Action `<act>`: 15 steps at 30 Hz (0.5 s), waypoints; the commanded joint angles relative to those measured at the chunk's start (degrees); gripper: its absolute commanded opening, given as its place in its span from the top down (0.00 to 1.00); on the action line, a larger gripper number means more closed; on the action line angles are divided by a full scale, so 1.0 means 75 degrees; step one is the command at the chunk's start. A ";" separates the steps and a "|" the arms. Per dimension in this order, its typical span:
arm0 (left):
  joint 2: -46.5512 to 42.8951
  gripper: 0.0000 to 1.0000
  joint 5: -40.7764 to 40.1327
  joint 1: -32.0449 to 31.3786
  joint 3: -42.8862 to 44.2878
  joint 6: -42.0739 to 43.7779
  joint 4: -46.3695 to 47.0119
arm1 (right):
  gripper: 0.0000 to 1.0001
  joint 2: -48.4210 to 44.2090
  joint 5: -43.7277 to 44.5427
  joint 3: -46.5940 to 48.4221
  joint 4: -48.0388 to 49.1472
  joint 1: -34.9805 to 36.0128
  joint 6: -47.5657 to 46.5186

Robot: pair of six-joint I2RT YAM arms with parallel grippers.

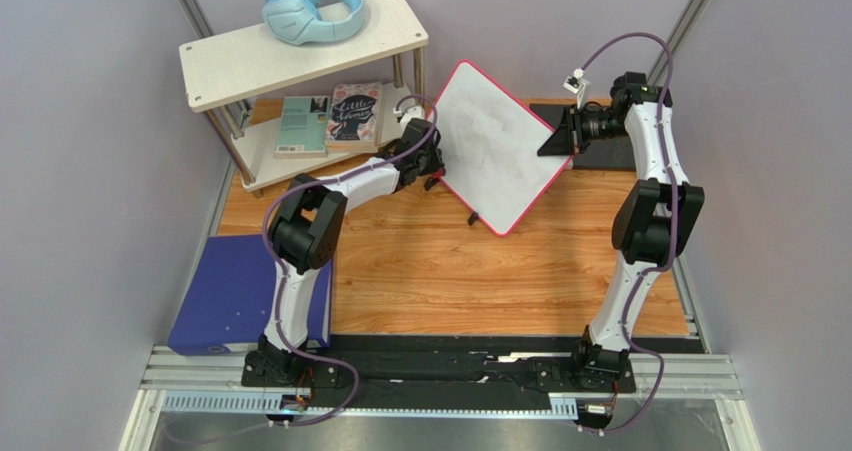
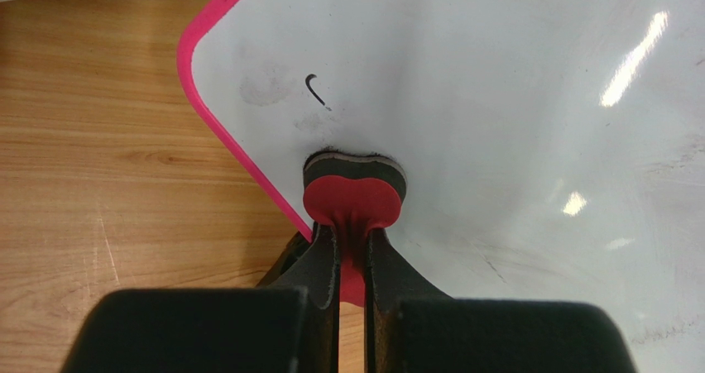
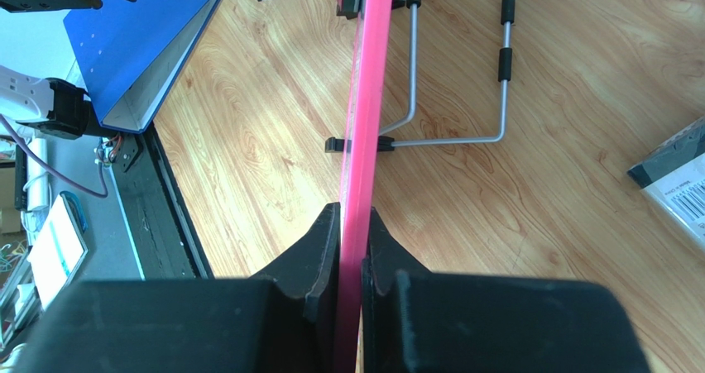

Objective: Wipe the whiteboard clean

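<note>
**A:** Where is the whiteboard now?

**B:** The whiteboard (image 1: pixel 500 146) is over the far part of the wooden table (image 1: pixel 450 271), between my two arms. From above it looks like a diamond, with one corner pointing toward the shelf (image 1: pixel 300 51). I cannot tell how steeply it leans.

**A:** What does your right gripper do?

**B:** My right gripper (image 3: pixel 353 224) is clamped on the pink rim (image 3: pixel 368 75) of the board, near its right corner. In the right wrist view I see the board from the edge, with one finger on each side of it. Beside the board there is a wire stand (image 3: pixel 451 137) with small black feet.

**A:** And the left one?

**B:** My left gripper (image 2: pixel 352 245) is closed tight on a round eraser (image 2: pixel 354 195), which is red on the back and has a dark pad in front. The pad lies against the white surface, just beside the rim at the board's left side.

**A:** Is the board clean?

**B:** Not fully. Near the eraser there is one short black mark (image 2: pixel 316 90), curved like a hook, with grey smudges around it. The other part that I see is white with bright reflections.

**A:** What else is around?

**B:** A blue binder (image 1: pixel 235 296) lies at the near left, beside my left arm. Two books (image 1: pixel 330 119) lie on the lower level of the shelf, and light blue headphones (image 1: pixel 310 11) lie on its top.
</note>
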 commanded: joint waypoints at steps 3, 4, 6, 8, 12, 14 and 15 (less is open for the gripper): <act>0.0395 1.00 -0.0270 0.0294 0.0489 -0.0526 0.1250 | 1.00 0.0290 0.0536 -0.0063 -0.1596 0.0514 -0.1640; 0.0396 1.00 -0.0294 0.0318 0.0513 -0.0503 0.1285 | 1.00 0.0290 0.0524 -0.0051 -0.1607 0.0514 -0.1652; 0.0396 1.00 -0.0375 0.0377 0.0537 -0.0410 0.1472 | 1.00 0.0290 0.0524 -0.0051 -0.1619 0.0514 -0.1664; 0.0360 1.00 -0.0458 0.0423 0.0560 -0.0351 0.1578 | 1.00 0.0302 0.0524 -0.0051 -0.1643 0.0514 -0.1687; 0.0419 1.00 -0.0446 0.0505 0.0899 -0.0059 0.1661 | 1.00 0.0337 0.0513 -0.0016 -0.1666 0.0514 -0.1699; 0.0454 1.00 -0.0411 0.0529 0.0982 0.0012 0.1661 | 1.00 0.0337 0.0501 -0.0016 -0.1689 0.0514 -0.1699; 0.0477 1.00 -0.0330 0.0541 0.1017 0.0082 0.1765 | 1.00 0.0337 0.0512 -0.0016 -0.1690 0.0514 -0.1711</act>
